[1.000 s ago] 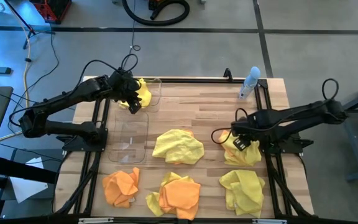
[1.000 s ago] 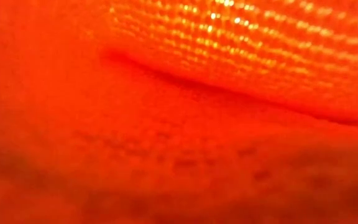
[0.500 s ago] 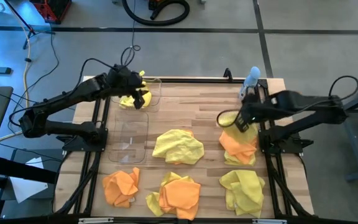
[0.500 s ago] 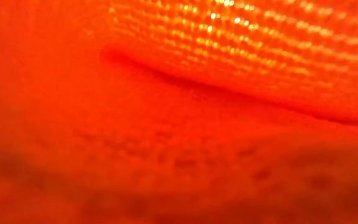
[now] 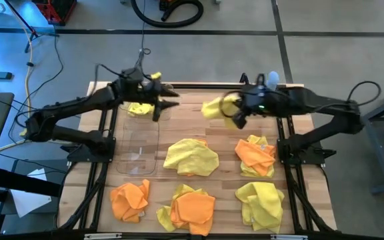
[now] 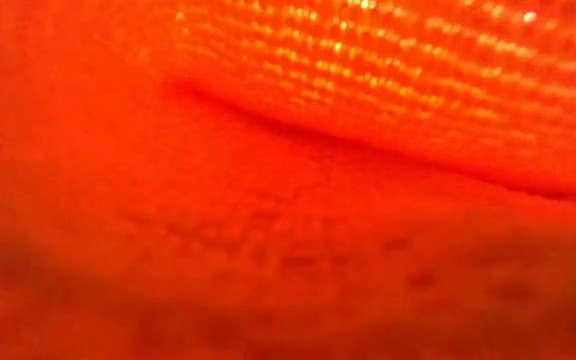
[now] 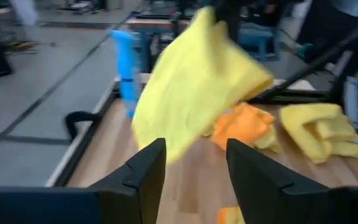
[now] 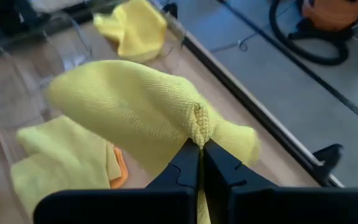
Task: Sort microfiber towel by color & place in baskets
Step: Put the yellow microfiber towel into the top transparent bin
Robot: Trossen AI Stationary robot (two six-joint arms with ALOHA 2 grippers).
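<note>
My right gripper [image 5: 234, 111] is shut on a yellow towel [image 5: 213, 107], in the air over the far middle of the table. The towel also shows in the left wrist view [image 7: 197, 87]. My left gripper [image 5: 164, 103] is open and empty [image 7: 191, 165] over the far basket [image 5: 165, 93], pointing toward the table's right. A yellow towel [image 5: 139, 108] lies in that basket. The near basket [image 5: 139, 148] holds nothing that I can see. Other towels lie on the table: yellow [image 5: 191, 157], orange over yellow [image 5: 255, 153], yellow [image 5: 262, 203], orange [image 5: 131, 200] and orange [image 5: 189, 207]. My right gripper pinches a bunched fold of the yellow towel [image 8: 197, 124] between its two fingertips [image 8: 188, 158]. The fingers come slanting down from the table's right. The towel is lifted clear of the table and spreads out beyond the fingertips toward the baskets.
A spray bottle [image 5: 270, 81] stands at the far right edge behind my right arm; it also shows in the left wrist view [image 7: 124, 68]. An orange cloth [image 6: 288, 180] covers the whole low view. There is bare wood between the baskets and the middle yellow towel.
My right gripper has lifted the yellow towel off the orange one at the right and carried it up and toward the far left, toward the baskets. My left gripper has left its yellow towel in the far basket and swung toward the table's right.
</note>
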